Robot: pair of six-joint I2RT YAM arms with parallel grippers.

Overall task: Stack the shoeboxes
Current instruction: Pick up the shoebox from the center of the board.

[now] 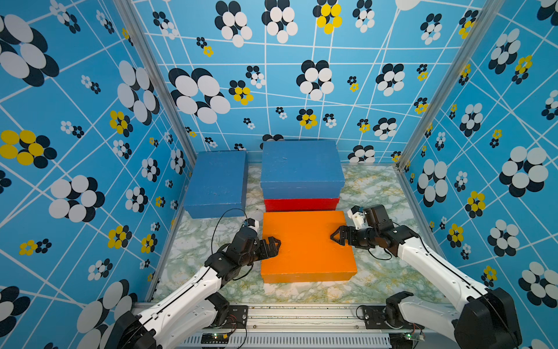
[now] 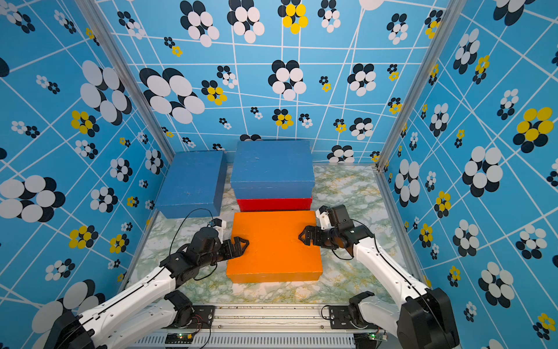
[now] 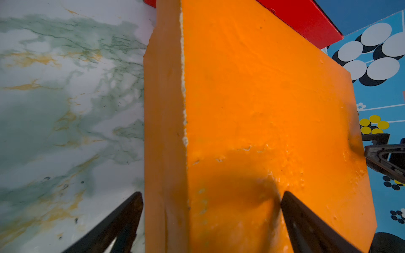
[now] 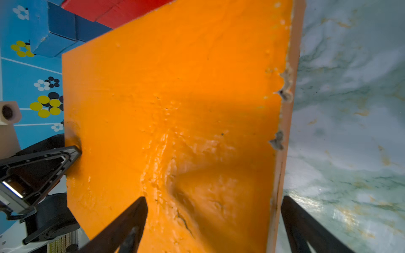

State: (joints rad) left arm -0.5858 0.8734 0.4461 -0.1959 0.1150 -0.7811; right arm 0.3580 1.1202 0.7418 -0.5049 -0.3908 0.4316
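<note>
Shoebox stack (image 1: pixel 301 181): how far along is it? (Reader)

Two of four tiers, apparently. The upper blue box (image 1: pixel 302 164) lies on the red box (image 1: pixel 302 204), beyond the left gripper (image 1: pixel 276 243) and the right gripper (image 1: pixel 335 237), ahead of the gap between them. The lone blue box (image 1: pixel 216 181) stands on the table (image 1: pixel 377 193), beyond the left gripper and outboard of it. Neither it nor the orange box (image 1: pixel 305 244) has yet gone up. (Legend)

And the orange box relative to the tools? (Reader)

Directly between them, its far edge just beside the red box. It appears to rest on the table. The left gripper meets one short end, the right gripper the opposite end, tips pointing at each other across the lid (image 3: pixel 263 98), well apart. (Legend)

Do they hold it? (Reader)

Both stand spread wide; no clamp is evident. Each wrist view shows the box's end edge passing between the fingers: one left finger (image 3: pixel 306 223) over the lid, its partner finger (image 3: pixel 118 223) down by the side wall (image 3: pixel 164 131), toward the table; the right fingers (image 4: pixel 122 225) likewise. Whether any pad presses the cardboard cannot be told. A shallow dent (image 4: pixel 208 190) marks the lid between the right fingers. (Legend)
</note>
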